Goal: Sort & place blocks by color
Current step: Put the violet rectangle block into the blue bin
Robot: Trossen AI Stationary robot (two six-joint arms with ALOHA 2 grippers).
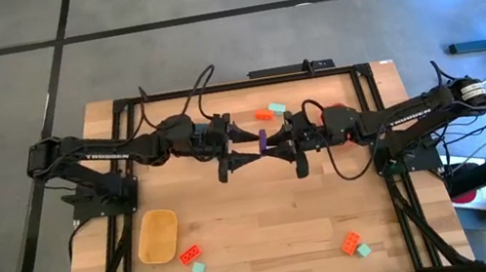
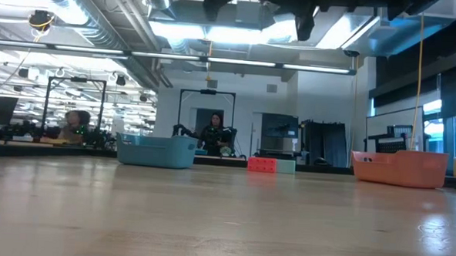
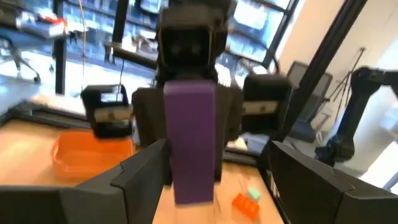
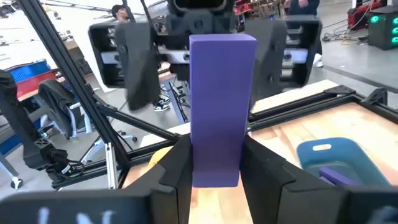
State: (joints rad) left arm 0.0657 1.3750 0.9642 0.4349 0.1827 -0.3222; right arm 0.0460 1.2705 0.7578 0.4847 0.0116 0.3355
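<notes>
Two dark hands meet above mid-bench, the right hand (image 4: 214, 165) pinching a tall purple plastic block (image 1: 262, 140) while the left hand (image 3: 211, 177) is spread around it.

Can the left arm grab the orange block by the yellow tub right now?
Probably not yet. The left gripper is up in the middle, facing the right gripper, which holds a purple block between them. The orange block by the yellow tub lies uncovered.
</notes>
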